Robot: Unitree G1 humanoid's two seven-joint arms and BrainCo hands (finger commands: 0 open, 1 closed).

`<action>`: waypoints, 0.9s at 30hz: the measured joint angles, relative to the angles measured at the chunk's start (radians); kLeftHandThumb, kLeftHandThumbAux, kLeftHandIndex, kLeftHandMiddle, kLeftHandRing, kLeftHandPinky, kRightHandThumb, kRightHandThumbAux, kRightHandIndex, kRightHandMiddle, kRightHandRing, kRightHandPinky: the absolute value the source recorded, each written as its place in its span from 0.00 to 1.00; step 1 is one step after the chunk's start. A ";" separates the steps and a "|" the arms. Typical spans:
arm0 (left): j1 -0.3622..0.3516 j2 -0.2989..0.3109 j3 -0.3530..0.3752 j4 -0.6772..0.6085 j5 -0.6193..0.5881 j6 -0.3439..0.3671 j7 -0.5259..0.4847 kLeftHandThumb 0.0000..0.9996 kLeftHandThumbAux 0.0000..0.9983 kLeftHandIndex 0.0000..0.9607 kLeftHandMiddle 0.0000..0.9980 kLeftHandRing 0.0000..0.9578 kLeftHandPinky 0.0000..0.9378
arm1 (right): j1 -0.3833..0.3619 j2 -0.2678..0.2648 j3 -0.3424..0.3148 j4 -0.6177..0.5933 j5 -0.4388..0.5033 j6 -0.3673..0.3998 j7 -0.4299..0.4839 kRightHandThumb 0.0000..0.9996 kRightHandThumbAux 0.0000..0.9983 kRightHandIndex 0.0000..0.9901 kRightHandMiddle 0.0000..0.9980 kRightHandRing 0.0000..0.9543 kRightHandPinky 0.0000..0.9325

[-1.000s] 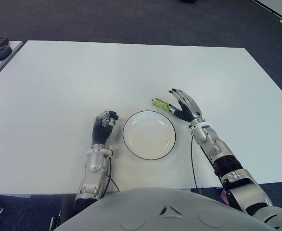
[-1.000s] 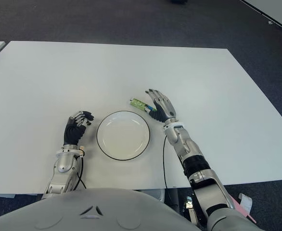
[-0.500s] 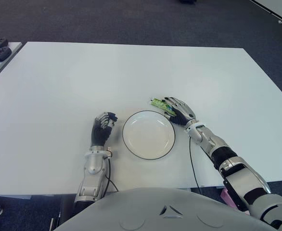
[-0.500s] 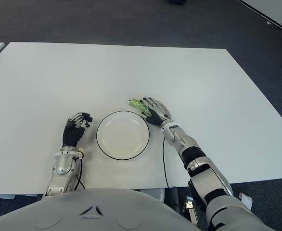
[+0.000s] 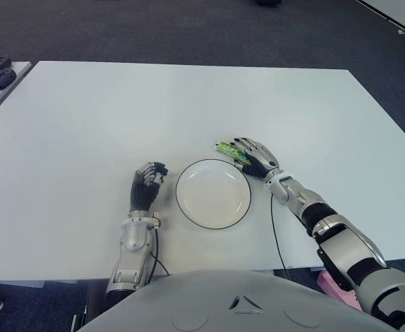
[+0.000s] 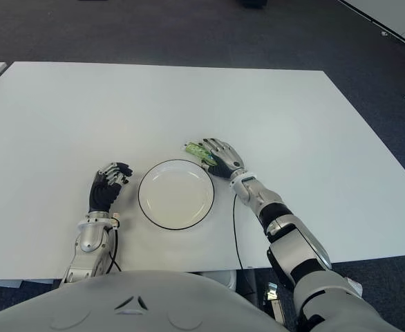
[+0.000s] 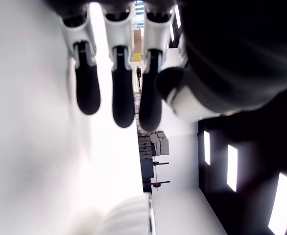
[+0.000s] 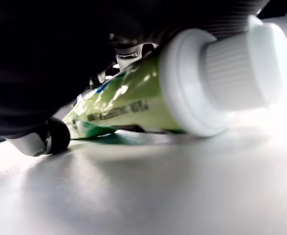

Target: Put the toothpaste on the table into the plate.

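Right robot hand (image 5: 255,156) laid over the toothpaste (image 5: 225,149), fingers draped across the tube's near end and still fully open. Right wrist view: tube (image 8: 133,100) pressed under the palm, white cap (image 8: 227,73) jutting clear, tube lying flat against the counter (image 5: 189,104). Closure not begun; not judged a secure grasp yet, since no finger seen under the tube.

Toothpaste on the counter just beyond the plate (image 5: 189,211), off its far right rim, tail end poking out past the fingertips away from the plate. Plate with nothing in it.

Left robot hand (image 5: 148,184) idle beside the plate on its left side, fingers curled, nothing held.

Risks, as judged:
- Flat, slick tube against a smooth counter: fingers likely to skid over it rather than get beneath, pushing it away.
- Grip near one end: tube could droop or pivot on lift and slip out.
- Plate rim close by: low carry could clip it and shove the plate.
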State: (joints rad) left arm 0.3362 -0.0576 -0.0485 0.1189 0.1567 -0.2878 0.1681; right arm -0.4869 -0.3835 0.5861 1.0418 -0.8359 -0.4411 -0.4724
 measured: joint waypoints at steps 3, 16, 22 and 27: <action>0.001 0.000 0.001 0.001 0.000 -0.002 0.000 0.71 0.72 0.44 0.48 0.49 0.51 | -0.016 0.007 0.012 0.029 0.000 0.000 -0.014 0.57 0.38 0.00 0.00 0.00 0.00; 0.005 0.003 0.006 0.000 0.001 -0.005 0.000 0.71 0.72 0.44 0.48 0.49 0.49 | -0.053 0.022 0.047 0.096 0.003 -0.002 -0.058 0.57 0.45 0.00 0.00 0.00 0.03; 0.004 0.005 0.008 0.000 0.001 -0.004 0.000 0.71 0.73 0.44 0.47 0.48 0.49 | -0.056 0.030 0.033 0.111 0.025 -0.003 -0.059 0.62 0.52 0.05 0.16 0.22 0.33; 0.004 0.007 0.008 0.000 0.001 -0.003 0.000 0.71 0.72 0.44 0.47 0.48 0.49 | -0.055 0.048 -0.005 0.126 0.072 -0.003 -0.061 0.76 0.62 0.29 0.42 0.52 0.58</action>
State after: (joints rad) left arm 0.3404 -0.0502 -0.0406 0.1189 0.1576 -0.2911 0.1684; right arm -0.5420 -0.3357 0.5806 1.1675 -0.7636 -0.4439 -0.5329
